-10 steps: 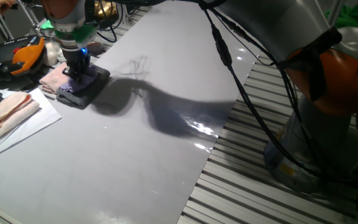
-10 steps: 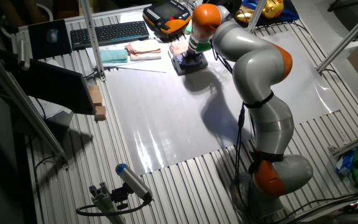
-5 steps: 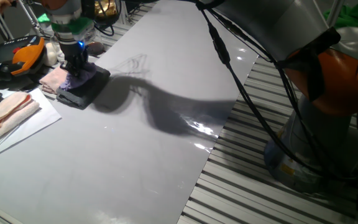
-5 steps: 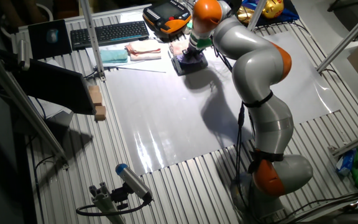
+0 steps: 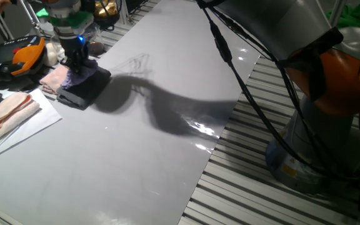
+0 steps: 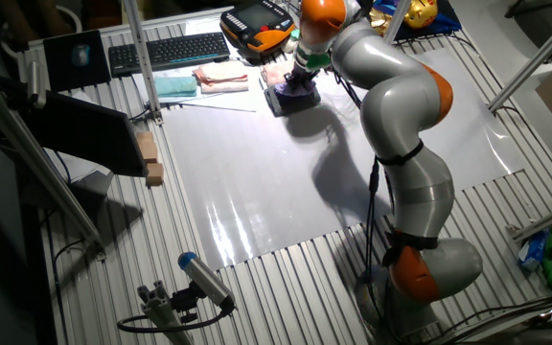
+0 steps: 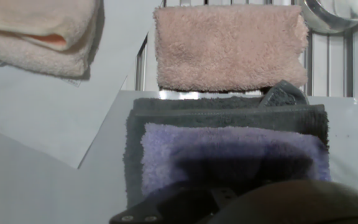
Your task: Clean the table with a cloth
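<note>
The lavender cloth (image 5: 81, 75) (image 6: 300, 94) (image 7: 229, 146) lies on top of a dark grey folded cloth (image 5: 83, 92) (image 7: 229, 111) at the far left corner of the pale glossy table (image 5: 136, 144) (image 6: 257, 182). My gripper (image 5: 77, 62) (image 6: 302, 81) points straight down onto the lavender cloth. Its fingers look closed on the cloth's middle, which bunches up slightly toward them. In the hand view the gripper (image 7: 247, 171) shows only as a dark blur over the cloth's near part.
Pale pink folded cloths (image 5: 52, 80) (image 5: 8, 112) (image 7: 229, 46) lie beside and behind the grey cloth, one on a paper sheet (image 5: 30, 125). An orange-black pendant (image 5: 24, 56) and a keyboard (image 6: 166, 50) sit behind. Slatted metal grating (image 5: 249, 187) borders the table.
The hand has risen a little above the cloth stack. The lavender cloth's middle is drawn up with it. The grey and pink cloths have not moved.
</note>
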Controlling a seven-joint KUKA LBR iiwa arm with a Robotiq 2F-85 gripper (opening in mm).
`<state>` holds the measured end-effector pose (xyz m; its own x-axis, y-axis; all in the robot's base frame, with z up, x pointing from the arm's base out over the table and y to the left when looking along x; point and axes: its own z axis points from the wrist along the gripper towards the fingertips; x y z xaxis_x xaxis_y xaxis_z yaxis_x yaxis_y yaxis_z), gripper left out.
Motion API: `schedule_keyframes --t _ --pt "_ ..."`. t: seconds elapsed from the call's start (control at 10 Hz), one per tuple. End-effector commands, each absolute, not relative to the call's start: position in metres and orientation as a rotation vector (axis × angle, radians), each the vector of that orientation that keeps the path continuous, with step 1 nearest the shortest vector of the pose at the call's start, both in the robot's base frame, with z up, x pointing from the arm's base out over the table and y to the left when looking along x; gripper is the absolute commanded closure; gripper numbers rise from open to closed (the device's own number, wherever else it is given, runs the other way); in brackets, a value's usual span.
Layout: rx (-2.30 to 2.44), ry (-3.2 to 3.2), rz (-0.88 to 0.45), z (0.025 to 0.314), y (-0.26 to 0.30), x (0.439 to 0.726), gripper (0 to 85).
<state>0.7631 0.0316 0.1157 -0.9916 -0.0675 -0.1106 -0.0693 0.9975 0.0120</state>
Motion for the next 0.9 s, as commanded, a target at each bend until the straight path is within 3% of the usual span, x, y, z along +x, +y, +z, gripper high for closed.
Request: schedule_keyframes --t 0.0,0.8 --pt "-0.106 3.034 0.027 0.119 0.03 0.759 85.0" --pt "-0.166 3.059 0.024 0.119 0.018 0.731 85.0"
